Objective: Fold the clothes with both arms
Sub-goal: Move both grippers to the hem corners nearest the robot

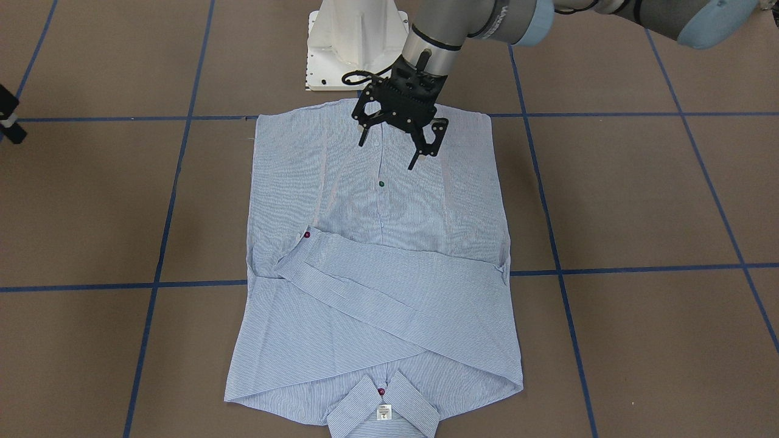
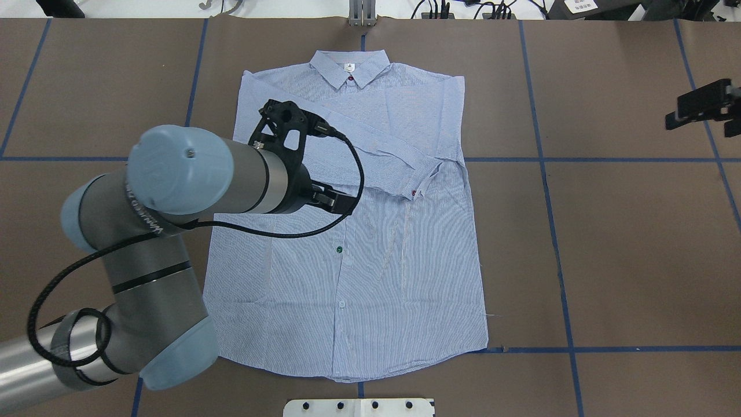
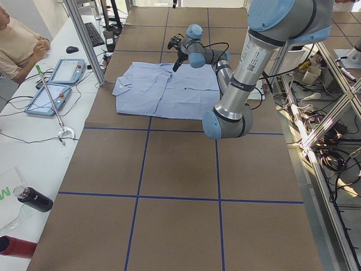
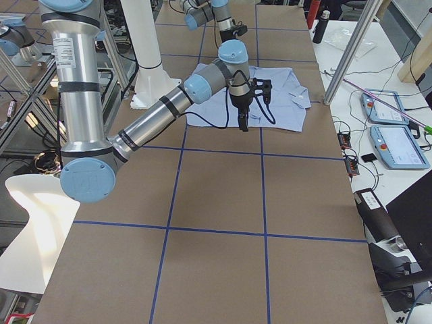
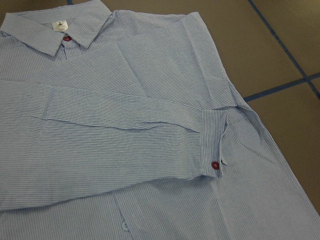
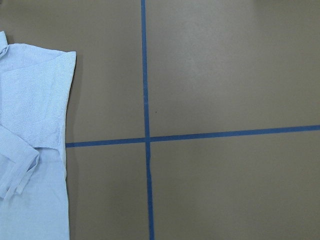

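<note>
The light blue striped shirt (image 1: 377, 292) (image 2: 376, 278) lies flat and front up on the brown table, its collar (image 2: 349, 66) on the far side from the robot. Both sleeves are folded across the chest, and one cuff with a red button (image 5: 215, 165) lies on top. My left gripper (image 1: 387, 156) hangs open above the button placket with nothing between its fingers. My right gripper (image 2: 700, 107) shows only partly at the view's edge, well off to the right of the shirt. Its jaws stand open. The right wrist view holds only the shirt's side edge (image 6: 35, 100) and bare table.
The white pedestal base (image 1: 353, 48) stands just beyond the shirt's hem. Blue tape lines (image 2: 521, 159) cross the table. A person (image 3: 17, 39) sits at a side table with control tablets (image 3: 56, 84) and bottles (image 3: 34, 199).
</note>
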